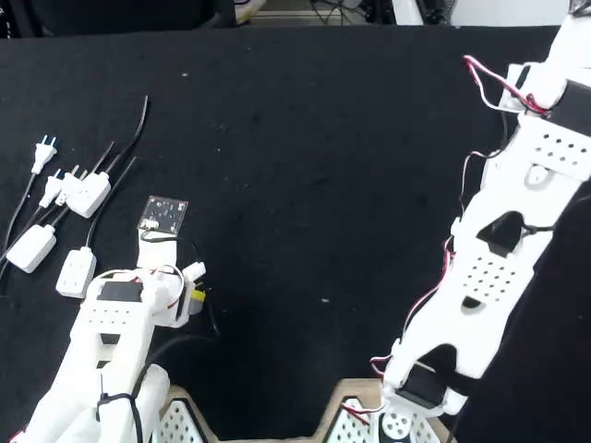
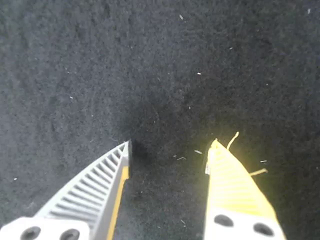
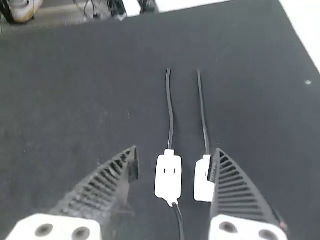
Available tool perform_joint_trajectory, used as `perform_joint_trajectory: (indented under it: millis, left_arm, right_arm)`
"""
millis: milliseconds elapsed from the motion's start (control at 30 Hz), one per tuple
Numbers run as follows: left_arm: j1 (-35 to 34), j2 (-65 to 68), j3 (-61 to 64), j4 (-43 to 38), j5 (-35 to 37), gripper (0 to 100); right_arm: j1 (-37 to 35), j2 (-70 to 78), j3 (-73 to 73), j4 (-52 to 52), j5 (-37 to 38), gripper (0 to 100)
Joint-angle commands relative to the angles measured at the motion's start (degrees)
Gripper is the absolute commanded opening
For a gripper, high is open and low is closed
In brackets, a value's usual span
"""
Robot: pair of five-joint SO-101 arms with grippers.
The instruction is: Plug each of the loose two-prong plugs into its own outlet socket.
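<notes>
At 7 o'clock on the desk (image 1: 305,138), the left arm (image 1: 111,323) sits low. The left claw (image 2: 171,145) is spread over bare black cloth and pinches nothing. From 5 o'clock the right arm (image 1: 499,249) stretches toward 2 o'clock. The right claw (image 3: 175,150) is spread and empty too, straddling a white outlet socket (image 3: 167,172) whose two slots show bare. A second white piece (image 3: 202,179) lies just beside one finger; plug or socket, cannot tell. Both trail black cords away from the claw.

Out at 9 o'clock lies the other group:
- near socket (image 1: 76,272)
- long socket (image 1: 32,247)
- third socket (image 1: 90,196), with small plugs (image 1: 57,183) against it
- loose two-prong plug (image 1: 42,152), farthest out

The step looks like it is past the start, the right claw drawing back from the two pieces. The next move likely calls for the right claw to move away toward the middle, leaving both bodies where they lie. The left claw is well apart from its group and would need to travel toward 9 o'clock.

The sockets are the only holders. The straddled one has a corded plug in its near end, and the near and long sockets look unfilled. Whether the small plugs are seated in the third socket, cannot tell.
</notes>
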State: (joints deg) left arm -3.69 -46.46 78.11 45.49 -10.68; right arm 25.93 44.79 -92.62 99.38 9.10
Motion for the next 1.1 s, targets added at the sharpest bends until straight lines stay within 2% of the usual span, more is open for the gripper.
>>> perform_joint_trajectory:
  millis: [0,233,400,533,667,833,1067]
  left_arm:
    - [0.13,-0.53,0.04,-0.44,-0.18,25]
    - [0.13,-0.53,0.04,-0.44,-0.18,25]
    - [0.04,-0.53,0.04,-0.44,-0.18,25]
    - [0.04,-0.53,0.04,-0.44,-0.18,25]
    - [0.04,-0.53,0.04,-0.44,-0.18,25]
    - [0.04,-0.53,0.04,-0.44,-0.18,25]
    - [0.04,-0.53,0.04,-0.53,-0.18,25]
  right_arm:
    - [-2.37,-10.59,3.82,2.11,-0.44,21.2]
    - [-9.58,-38.11,37.32,1.76,-0.09,21.2]
    - [-15.65,-49.63,64.84,-8.88,-0.44,21.2]
    - [-24.88,-58.42,83.82,-13.54,-3.69,21.2]
    - [-32.18,-64.57,102.2,-25.58,-6.77,21.2]
    - [-36.04,-67.91,120.13,-40.18,-16.62,21.2]
    - [-37.8,-68.0,139.03,-61.63,-17.32,21.2]
